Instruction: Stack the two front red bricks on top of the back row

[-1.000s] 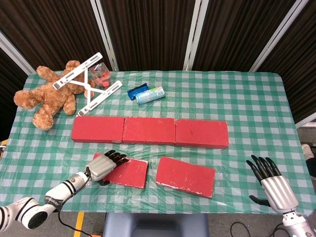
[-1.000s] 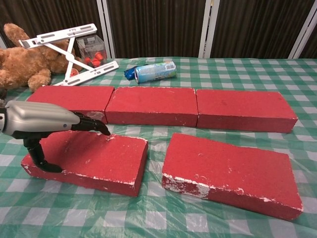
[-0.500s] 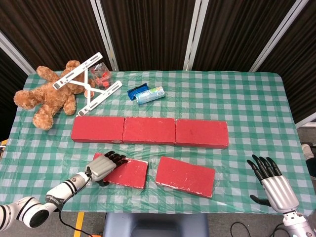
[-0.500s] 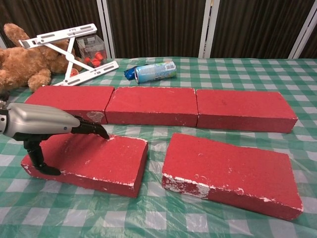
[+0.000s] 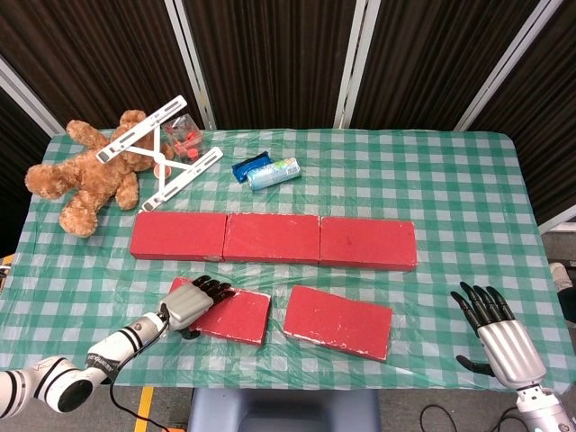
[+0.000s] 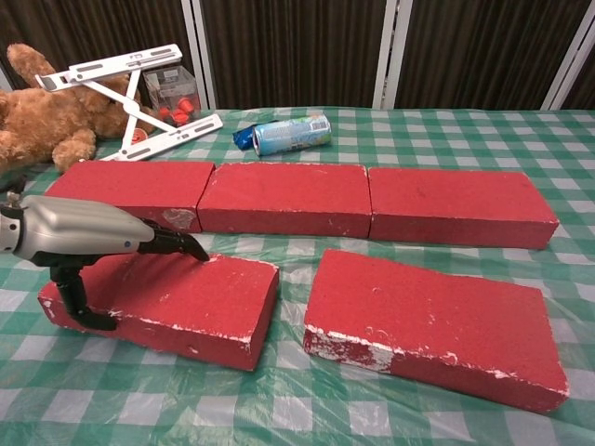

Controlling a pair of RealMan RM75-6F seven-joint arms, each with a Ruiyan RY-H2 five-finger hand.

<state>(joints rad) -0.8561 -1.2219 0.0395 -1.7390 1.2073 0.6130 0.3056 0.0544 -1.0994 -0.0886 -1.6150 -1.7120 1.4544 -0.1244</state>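
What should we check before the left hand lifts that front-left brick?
1. Grasp: left hand has fingers on top of the front-left brick and thumb at its near edge. ok.
2. Brick off the table: cannot tell.
3. Back row top bare. ok.
4. Front-right brick apart from the held one. ok.
5. Right hand open, away from the bricks. ok.
6. Can behind the row, off the path. ok.
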